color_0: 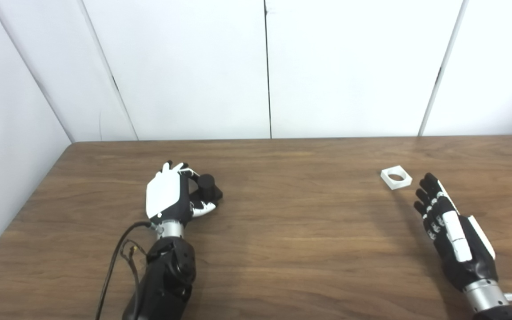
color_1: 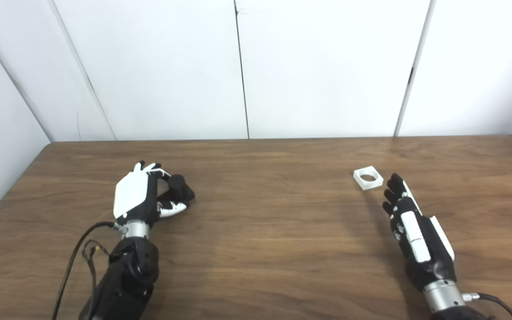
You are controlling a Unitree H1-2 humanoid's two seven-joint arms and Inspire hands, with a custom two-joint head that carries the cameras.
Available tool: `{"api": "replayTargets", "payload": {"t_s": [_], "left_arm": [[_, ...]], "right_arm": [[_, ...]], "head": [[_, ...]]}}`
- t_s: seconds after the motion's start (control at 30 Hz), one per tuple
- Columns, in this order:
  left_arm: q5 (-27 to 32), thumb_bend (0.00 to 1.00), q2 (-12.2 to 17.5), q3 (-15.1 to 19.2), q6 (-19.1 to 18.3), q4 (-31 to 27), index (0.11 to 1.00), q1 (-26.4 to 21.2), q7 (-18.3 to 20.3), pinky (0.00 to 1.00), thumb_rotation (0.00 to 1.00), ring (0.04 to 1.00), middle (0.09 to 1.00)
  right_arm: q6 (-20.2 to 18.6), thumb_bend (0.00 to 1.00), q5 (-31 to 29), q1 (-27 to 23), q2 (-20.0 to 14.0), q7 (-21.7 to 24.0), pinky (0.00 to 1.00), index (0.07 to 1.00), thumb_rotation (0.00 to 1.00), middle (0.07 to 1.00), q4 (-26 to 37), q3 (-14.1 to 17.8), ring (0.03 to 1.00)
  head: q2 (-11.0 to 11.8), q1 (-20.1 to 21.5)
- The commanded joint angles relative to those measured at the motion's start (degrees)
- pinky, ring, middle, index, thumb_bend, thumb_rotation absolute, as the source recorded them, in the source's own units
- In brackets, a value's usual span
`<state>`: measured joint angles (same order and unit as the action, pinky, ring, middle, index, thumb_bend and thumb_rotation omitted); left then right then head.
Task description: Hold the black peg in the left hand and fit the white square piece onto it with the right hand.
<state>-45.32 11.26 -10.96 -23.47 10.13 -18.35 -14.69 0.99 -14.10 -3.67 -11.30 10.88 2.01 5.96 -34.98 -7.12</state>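
The white square piece (color_0: 396, 177) lies flat on the wooden table (color_0: 291, 231), on the right side and toward the far edge, its round hole facing up. It sits a little turned, so that one corner points toward the near edge. Just beside it, on its near right, is the right hand (color_0: 449, 226), whose fingertips (color_0: 429, 182) stop close to the piece's near right corner without touching it. That hand is stretched out nearly flat with the fingers extended and side by side, and it holds nothing. The piece therefore lies ahead of the fingers and slightly to their left, so a short reach forward and leftward looks like what the pick calls for; since the piece is low and flat, gripping it by its outer edges seems likely to be the delicate part.

Well apart, on the left side of the table, the black peg (color_0: 208, 187) stands upright on a dark base. The left hand (color_0: 171, 198) is curled round it, fingers on the far side and thumb on the near side, but whether they press on the peg or only cup it I cannot tell.

Between the two hands the tabletop offers nothing to obstruct a move. A dark cable (color_0: 118, 253) loops beside the left forearm, clear of the work. White wall panels (color_0: 194, 66) stand behind the table.
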Motion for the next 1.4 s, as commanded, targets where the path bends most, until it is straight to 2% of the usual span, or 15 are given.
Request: {"api": "replayTargets", "payload": {"t_s": [0.0,0.17,0.37,0.47,0.57,0.77,1.0,1.37], "left_arm": [[-1.04,0.52,-0.04,-1.29,0.01,-1.68,0.483,-0.19,0.78,0.92,0.07,0.984,0.877],[-0.39,0.52,-1.01,-2.39,-0.02,-4.41,0.483,1.14,1.91,0.92,0.06,0.997,0.884],[-0.78,0.52,-2.49,-4.45,-0.23,-9.30,0.486,3.63,4.65,0.85,0.07,1.000,0.891],[-1.80,0.52,-3.04,-6.36,0.12,-11.72,0.486,5.19,6.07,0.88,0.07,1.000,0.893],[-2.44,0.52,-3.36,-8.15,0.59,-13.53,0.485,6.47,7.16,0.93,0.07,1.000,0.896],[-5.21,0.51,-3.74,-12.23,1.25,-17.03,0.486,8.80,9.52,0.96,0.07,1.000,0.897],[-7.97,0.52,-4.52,-16.56,3.05,-20.35,0.486,11.90,10.86,0.94,0.07,0.989,0.881],[-9.43,0.52,-5.11,-19.07,5.89,-22.51,0.487,15.20,13.04,0.93,0.07,0.991,0.893]], "right_arm": [[0.91,0.63,0.37,-0.76,-0.34,0.39,1.00,1.000,0.86,1.000,1.37,-0.21,1.000],[0.96,0.62,0.45,-0.64,-0.08,0.35,1.00,1.000,0.86,1.000,1.64,-0.47,1.000],[1.36,0.62,0.55,-0.73,-0.36,0.98,1.00,1.000,0.86,1.000,1.32,-0.81,1.000],[0.26,0.63,1.28,-0.71,-0.19,0.36,1.00,1.000,0.87,1.000,1.96,-1.04,1.000],[0.37,0.63,1.86,-0.63,-0.13,0.23,1.00,1.000,0.87,1.000,2.19,-1.34,1.000],[0.58,0.64,2.25,-0.61,-0.02,0.21,1.00,1.000,0.87,1.000,2.10,-1.64,1.000],[0.00,0.64,2.43,-0.48,0.46,-0.10,1.00,1.000,0.88,1.000,2.75,-2.04,1.000],[-0.82,0.65,3.31,-0.35,1.01,-0.68,1.00,1.000,0.88,1.000,4.23,-2.28,1.000]], "head": [[-0.01,-0.08],[-0.42,0.86],[-0.65,1.82],[-0.62,2.17],[-0.71,2.98],[-0.89,4.08],[-1.08,5.83],[-1.76,8.67]]}}
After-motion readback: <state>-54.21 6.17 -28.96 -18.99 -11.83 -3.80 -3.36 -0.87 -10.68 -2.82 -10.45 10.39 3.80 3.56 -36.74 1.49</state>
